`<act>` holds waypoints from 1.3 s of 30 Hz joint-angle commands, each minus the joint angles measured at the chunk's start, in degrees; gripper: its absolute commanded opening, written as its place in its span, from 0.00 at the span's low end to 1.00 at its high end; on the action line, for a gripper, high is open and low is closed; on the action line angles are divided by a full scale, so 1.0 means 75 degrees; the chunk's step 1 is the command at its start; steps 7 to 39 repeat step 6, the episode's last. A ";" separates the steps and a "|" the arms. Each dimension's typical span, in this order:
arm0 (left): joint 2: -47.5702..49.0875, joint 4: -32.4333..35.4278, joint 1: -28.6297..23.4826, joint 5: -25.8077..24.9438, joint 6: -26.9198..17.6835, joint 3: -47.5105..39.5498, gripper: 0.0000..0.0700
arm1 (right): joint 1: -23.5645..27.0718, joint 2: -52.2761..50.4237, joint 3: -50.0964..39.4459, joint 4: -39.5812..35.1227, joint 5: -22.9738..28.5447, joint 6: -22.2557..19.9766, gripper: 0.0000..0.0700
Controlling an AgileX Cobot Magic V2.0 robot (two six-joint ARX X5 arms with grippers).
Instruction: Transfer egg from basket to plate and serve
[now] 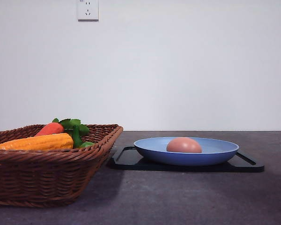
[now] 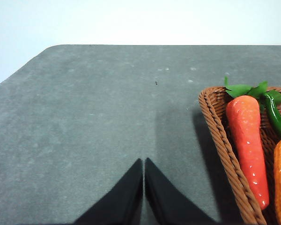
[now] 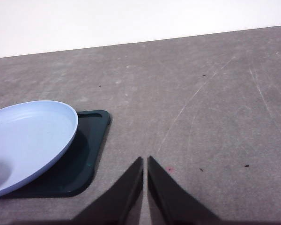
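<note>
Front view showed the egg [image 1: 184, 145] already lying in the plate [image 1: 215, 157], which sat on the black tray [image 1: 246, 164], well apart from the basket [image 1: 47, 180] with its carrot [image 1: 50, 129] and corn [image 1: 37, 142]. The egg lay on its side, long axis roughly level and running across the table, though which end was the blunt one I could not tell. Both the left gripper [image 2: 144, 187] and the right gripper [image 3: 145, 185] had their fingers pressed together, holding nothing, above bare table. To my eye the danger was in the serving: tip or jolt that shallow plate and the egg could roll along its rounded side and off the rim.
</note>
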State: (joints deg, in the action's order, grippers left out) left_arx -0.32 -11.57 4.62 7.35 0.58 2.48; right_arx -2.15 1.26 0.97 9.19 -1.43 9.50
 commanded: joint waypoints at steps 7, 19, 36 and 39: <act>0.0006 0.0067 -0.0009 -0.0006 -0.0067 -0.0052 0.00 | -0.0009 -0.0003 -0.0023 -0.0082 0.0020 0.0105 0.00; 0.0006 0.0067 -0.0009 -0.0006 -0.0067 -0.0052 0.00 | -0.0009 -0.0003 -0.0023 -0.0082 0.0020 0.0105 0.00; 0.0006 0.0067 -0.0009 -0.0006 -0.0067 -0.0052 0.00 | -0.0009 -0.0003 -0.0023 -0.0082 0.0020 0.0105 0.00; 0.0006 0.0067 -0.0009 -0.0006 -0.0067 -0.0052 0.00 | -0.0009 -0.0003 -0.0023 -0.0082 0.0020 0.0105 0.00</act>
